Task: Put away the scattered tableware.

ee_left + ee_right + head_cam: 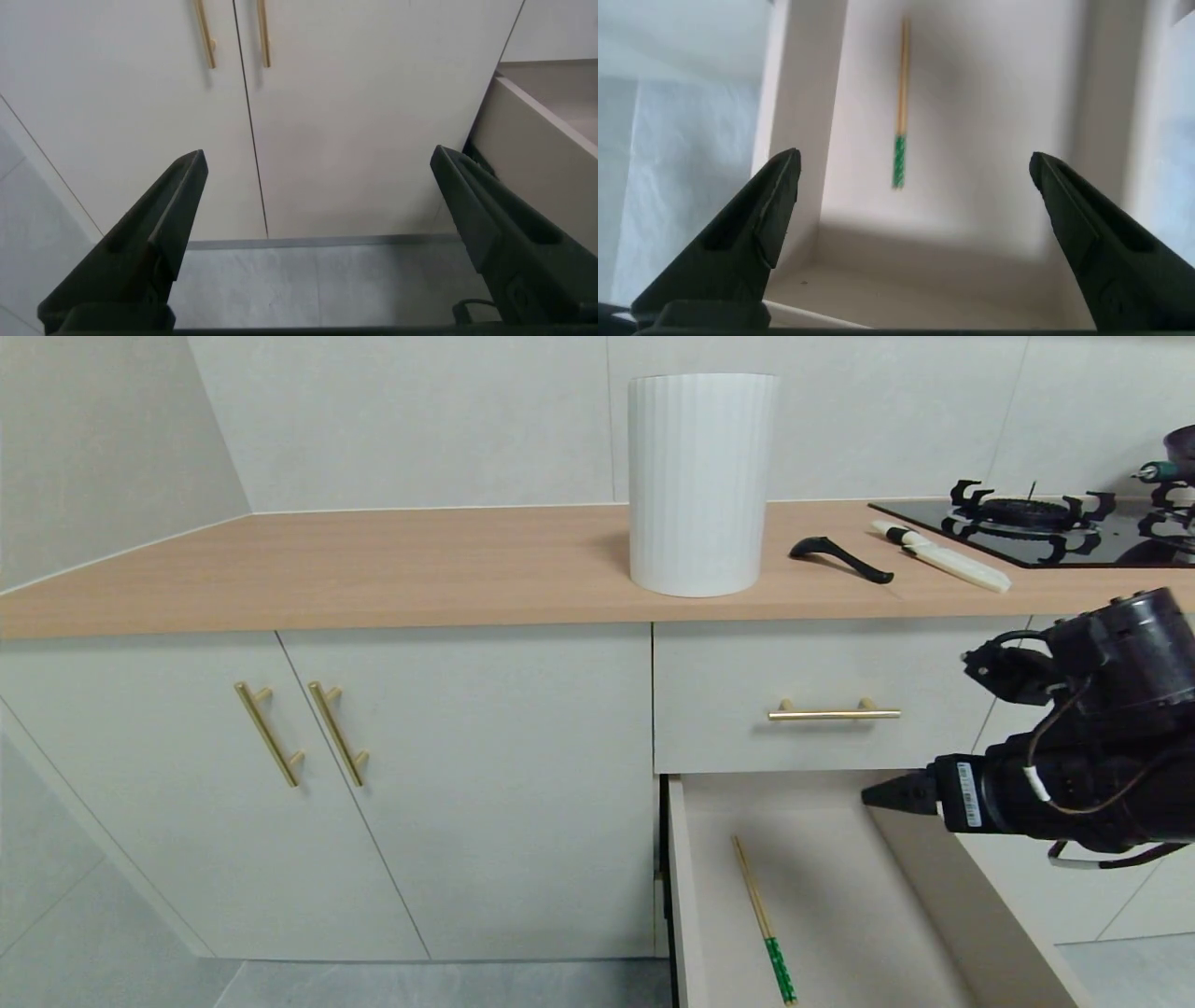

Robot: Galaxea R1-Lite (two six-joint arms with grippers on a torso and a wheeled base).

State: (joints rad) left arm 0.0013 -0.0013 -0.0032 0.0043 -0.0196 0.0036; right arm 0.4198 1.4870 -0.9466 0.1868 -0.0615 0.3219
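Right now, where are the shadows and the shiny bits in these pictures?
Head view: the white container throws a soft shadow on the counter to its left, and the black glass hob mirrors its burner grate. Right wrist view: a dim shadow band crosses the drawer floor between the chopsticks and the end wall. Left wrist view: the cabinet doors are evenly lit, no glare.

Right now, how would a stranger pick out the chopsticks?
Below the wooden counter, right of the double doors, a drawer stands open. The chopsticks lie on its floor: thin pale wood with green ends, unlike the black utensil and cream knife up top.
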